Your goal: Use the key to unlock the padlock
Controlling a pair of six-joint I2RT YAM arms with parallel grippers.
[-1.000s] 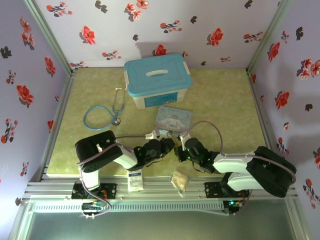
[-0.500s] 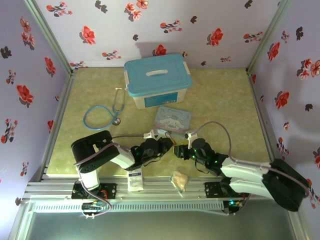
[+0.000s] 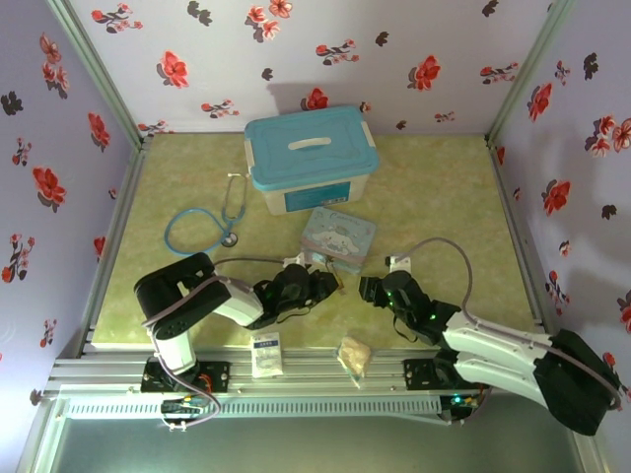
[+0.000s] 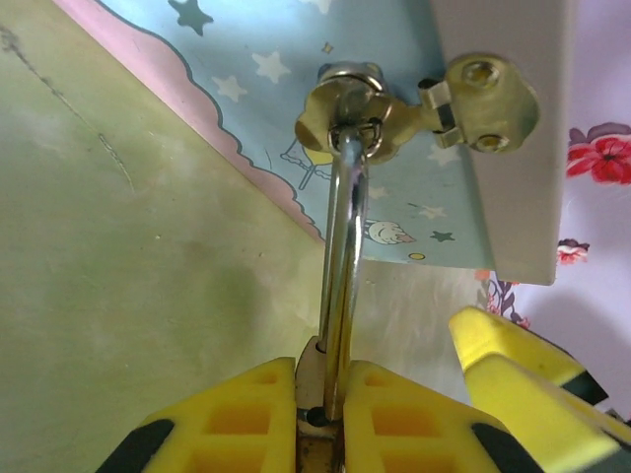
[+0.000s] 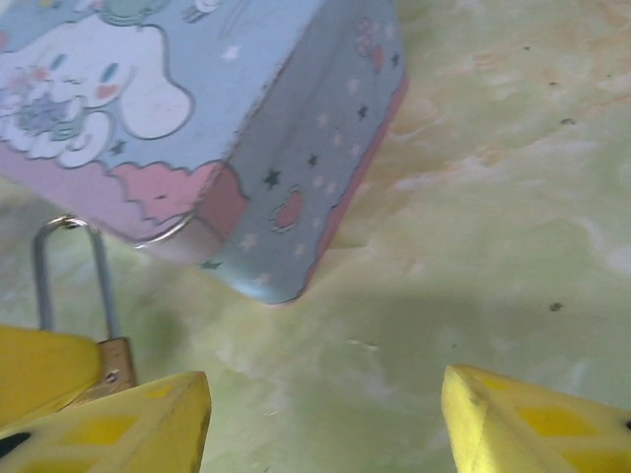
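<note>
Left wrist: brass padlock (image 4: 312,379) body, thin silver shackle (image 4: 343,266).

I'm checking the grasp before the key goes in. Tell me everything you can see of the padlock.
The padlock is tiny: a brass-coloured body and a thin silver U-shaped shackle. The left gripper has its yellow jaws shut on the body, so the lock is held with the shackle pointing out towards the cartoon tin, its top hooked through the tin's metal clasp. Whether the shackle is latched cannot be told.
</note>
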